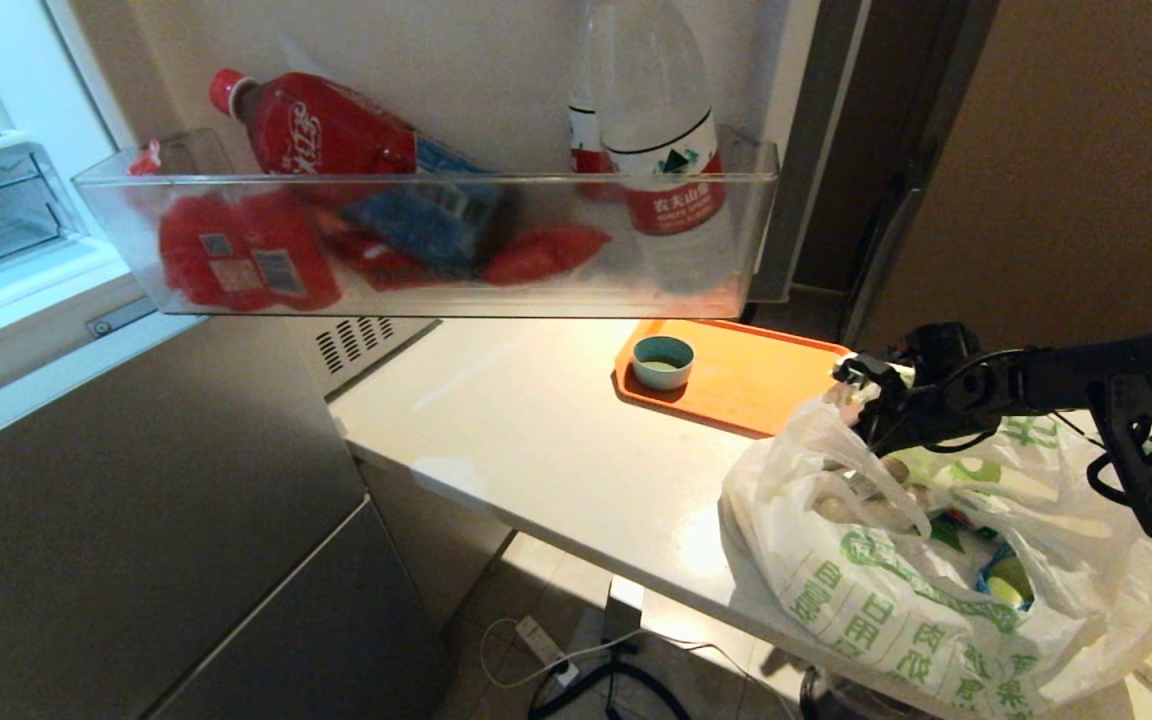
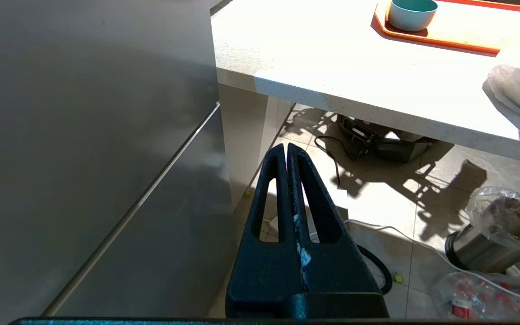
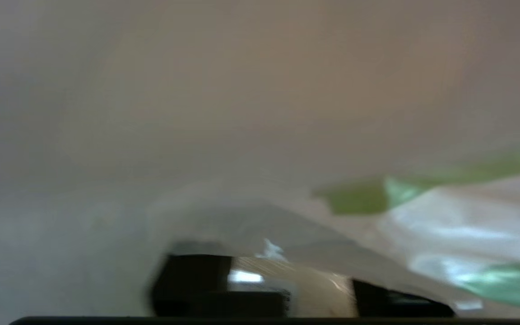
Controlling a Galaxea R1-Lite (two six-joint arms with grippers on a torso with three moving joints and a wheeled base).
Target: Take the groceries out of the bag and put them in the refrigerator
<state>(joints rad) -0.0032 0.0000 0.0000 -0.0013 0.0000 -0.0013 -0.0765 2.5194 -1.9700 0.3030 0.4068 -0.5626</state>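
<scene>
1. The bag [image 1: 936,560] is seen nearest, on the white counter [image 1: 536,440] beside the orange tray [image 1: 746,375].
2. The right gripper [image 1: 861,400] is buried at the bag's mouth; its grip cannot be told.
3. The left gripper [image 2: 287,155] is pressed closed, empty, beside the refrigerator [image 1: 136,520].

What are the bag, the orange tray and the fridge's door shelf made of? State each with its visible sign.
Bag: thin crinkly plastic film, translucent, wrinkled.
Orange tray: probably moulded plastic, smooth, with a raised rim.
Door shelf: clear rigid plastic, since the bottles show through it.
</scene>
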